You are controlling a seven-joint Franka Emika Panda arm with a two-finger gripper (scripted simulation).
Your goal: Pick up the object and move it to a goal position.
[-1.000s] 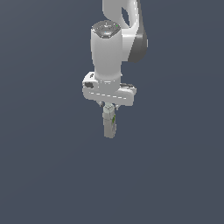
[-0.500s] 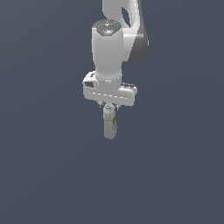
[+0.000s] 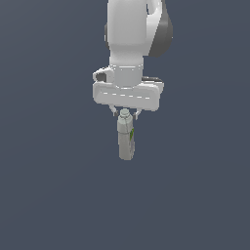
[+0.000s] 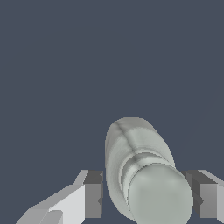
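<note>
The bottle (image 3: 126, 139) is slim and pale grey-white, with a capped neck and a small green label patch on its side. It hangs upright under my white gripper (image 3: 125, 116), which is shut on its neck. In the wrist view the bottle (image 4: 135, 157) points away from the camera, cap end nearest. My gripper (image 4: 146, 194) straddles the cap, with one dark-padded finger (image 4: 92, 197) close on each side. The bottle's base touches nothing that I can see.
A plain dark grey-blue ground fills both views. No other object, container or edge shows.
The gripper and the bottle have moved together. Both look larger and the hand sits a little higher in the exterior view. The grip is unchanged.
</note>
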